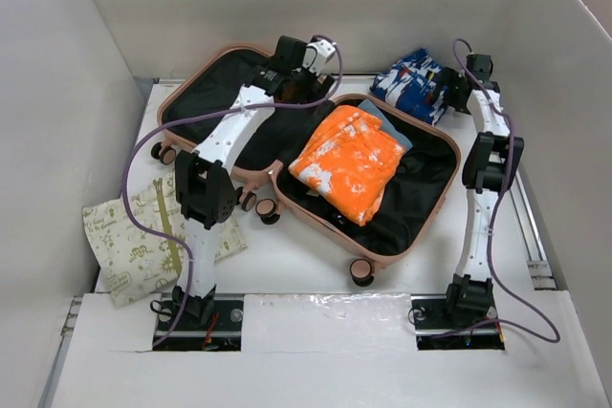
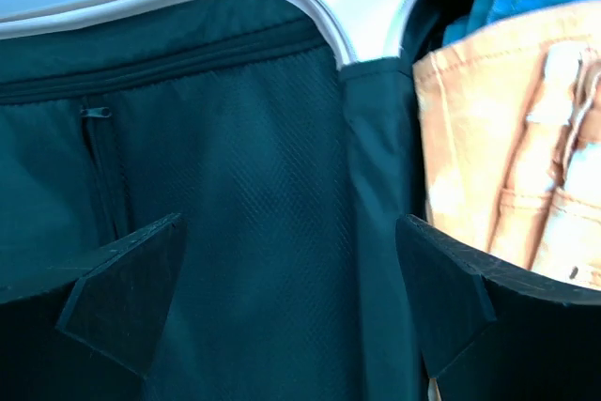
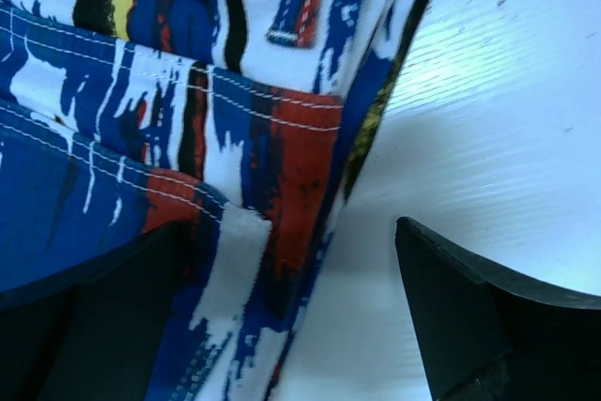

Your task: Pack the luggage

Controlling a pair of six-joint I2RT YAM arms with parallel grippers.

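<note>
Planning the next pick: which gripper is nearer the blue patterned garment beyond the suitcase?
Right. The right gripper is open at the edge of the blue garment; the left gripper is open over the left half of the luggage, far from it.

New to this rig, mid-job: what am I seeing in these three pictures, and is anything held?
Two robot arms are bolted at the near edge of the table. The wide picture looks down from above and behind them; the other two come from wrist cameras, the dark wedges being each arm's own fingers. The pink luggage lies open, a folded orange garment in its right-hand half. The left claw hangs open over the black lining. The right claw is open at a blue, white and red cloth behind the luggage. A cream zip pouch lies at the left. Nothing is held.
</note>
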